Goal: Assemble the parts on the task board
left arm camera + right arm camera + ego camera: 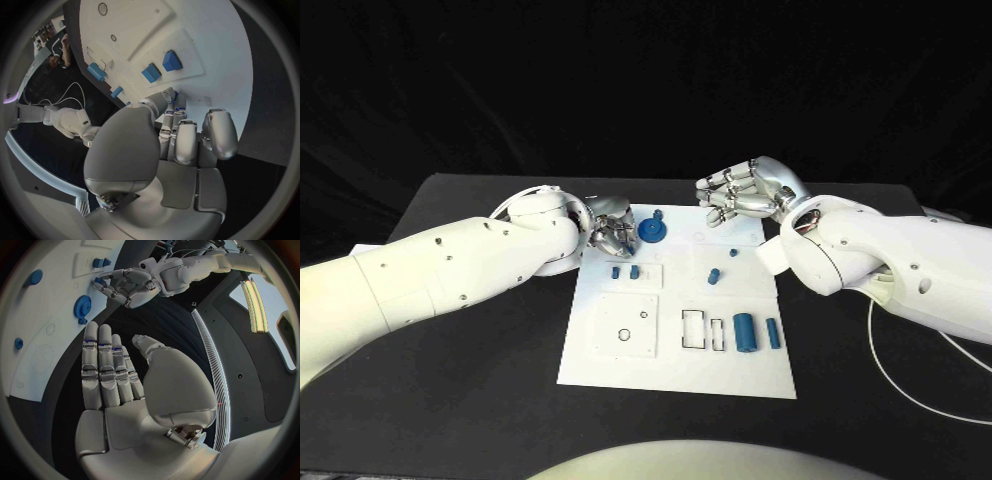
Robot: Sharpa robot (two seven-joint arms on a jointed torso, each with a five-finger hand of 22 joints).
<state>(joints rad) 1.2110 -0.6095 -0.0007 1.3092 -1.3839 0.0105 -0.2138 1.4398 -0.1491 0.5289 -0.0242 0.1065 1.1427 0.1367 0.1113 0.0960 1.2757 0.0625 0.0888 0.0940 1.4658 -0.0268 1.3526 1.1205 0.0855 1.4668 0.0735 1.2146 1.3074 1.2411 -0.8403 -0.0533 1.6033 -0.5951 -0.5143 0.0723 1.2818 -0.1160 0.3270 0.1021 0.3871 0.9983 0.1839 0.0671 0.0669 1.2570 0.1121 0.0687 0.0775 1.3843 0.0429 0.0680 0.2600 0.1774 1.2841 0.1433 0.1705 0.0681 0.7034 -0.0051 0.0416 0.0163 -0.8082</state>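
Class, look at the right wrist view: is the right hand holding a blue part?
No. The right hand holds nothing, its fingers straight and apart from the blue gear.

Surface: black table (459,370), matte and dark.
On it, centre: white task board (678,368), lying flat, long side running away from the robot.
On it, right side: thin white cable (913,395), curving across the tabletop near the right edge.

The silver left hand (607,228) is just left of the round blue gear (651,232); its fingers (620,240) do not touch it.
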